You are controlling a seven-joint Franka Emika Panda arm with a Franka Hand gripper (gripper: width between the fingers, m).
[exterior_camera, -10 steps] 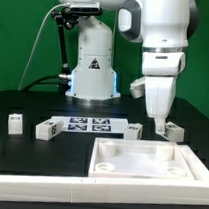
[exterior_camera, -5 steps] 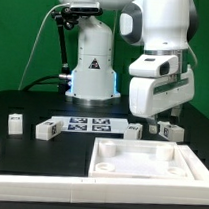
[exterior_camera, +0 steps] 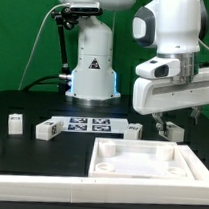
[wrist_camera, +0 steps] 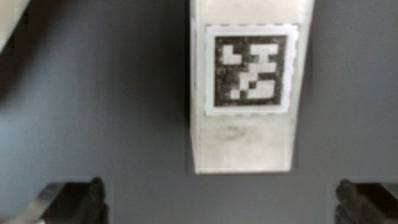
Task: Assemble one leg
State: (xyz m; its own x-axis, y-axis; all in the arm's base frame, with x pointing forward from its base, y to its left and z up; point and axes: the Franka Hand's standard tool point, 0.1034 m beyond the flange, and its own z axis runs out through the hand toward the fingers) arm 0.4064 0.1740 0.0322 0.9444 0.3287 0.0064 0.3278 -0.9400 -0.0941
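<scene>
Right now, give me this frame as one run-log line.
phase: pre-grasp | leg: lying flat, tag facing up, not gripped | gripper: open, above the leg, fingers clear of it

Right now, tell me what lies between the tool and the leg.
Nothing: the wrist view shows only bare dark table between the open tool and the leg.

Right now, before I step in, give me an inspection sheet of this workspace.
Surface: black table.
Job's things: small white plastic leg block with a square tag, lying free, ungripped; similar white blocks at the exterior view's left.
Clutter: large white rimmed tray part; marker board.
Grippers: fingers open, holding nothing.
Cables: black cable hanging behind the arm's base.
Surroundings: green backdrop.
</scene>
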